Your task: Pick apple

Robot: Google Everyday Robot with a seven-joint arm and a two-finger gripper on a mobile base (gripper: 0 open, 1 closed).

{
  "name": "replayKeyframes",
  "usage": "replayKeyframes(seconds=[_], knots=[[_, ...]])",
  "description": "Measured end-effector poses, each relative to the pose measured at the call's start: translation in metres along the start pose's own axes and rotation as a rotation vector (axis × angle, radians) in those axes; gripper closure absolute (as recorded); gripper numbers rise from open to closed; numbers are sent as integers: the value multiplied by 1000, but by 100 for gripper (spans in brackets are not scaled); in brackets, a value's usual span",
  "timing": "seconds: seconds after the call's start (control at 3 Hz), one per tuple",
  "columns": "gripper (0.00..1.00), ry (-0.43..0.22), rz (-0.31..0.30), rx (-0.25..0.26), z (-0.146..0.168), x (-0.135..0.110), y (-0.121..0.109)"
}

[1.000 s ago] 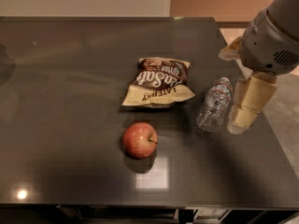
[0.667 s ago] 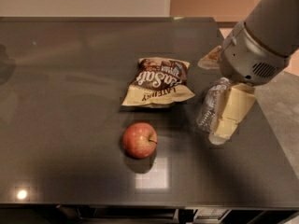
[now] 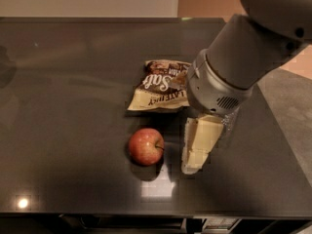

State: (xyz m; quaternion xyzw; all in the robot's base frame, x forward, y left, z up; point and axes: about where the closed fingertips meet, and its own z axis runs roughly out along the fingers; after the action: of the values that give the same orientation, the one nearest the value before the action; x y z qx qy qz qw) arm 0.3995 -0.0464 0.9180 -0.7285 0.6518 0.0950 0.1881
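Observation:
The apple [image 3: 145,146], round and red with a yellowish blush and a short dark stem, sits on the dark table [image 3: 68,106] near its front edge. My gripper [image 3: 193,165], cream-coloured, hangs from the grey arm [image 3: 234,67] and points down at the table just right of the apple, a small gap away. It is not touching the apple and holds nothing that I can see.
A chip bag [image 3: 158,86] lies flat just behind the apple, partly covered by the arm. A sliver of a clear plastic bottle [image 3: 228,125] shows behind the wrist. The table's right edge [image 3: 273,126] and the floor lie beyond.
The arm has swung left and forward from beside the bottle. The gripper now sits close to the apple's right side, and the arm hides most of the bottle.

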Motion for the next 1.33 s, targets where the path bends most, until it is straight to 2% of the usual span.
replayKeyframes(seconds=[0.67,1.33], knots=[[0,-4,-52,-64,48,-22,12],[0,-6,-67,-98,70,-31,19]])
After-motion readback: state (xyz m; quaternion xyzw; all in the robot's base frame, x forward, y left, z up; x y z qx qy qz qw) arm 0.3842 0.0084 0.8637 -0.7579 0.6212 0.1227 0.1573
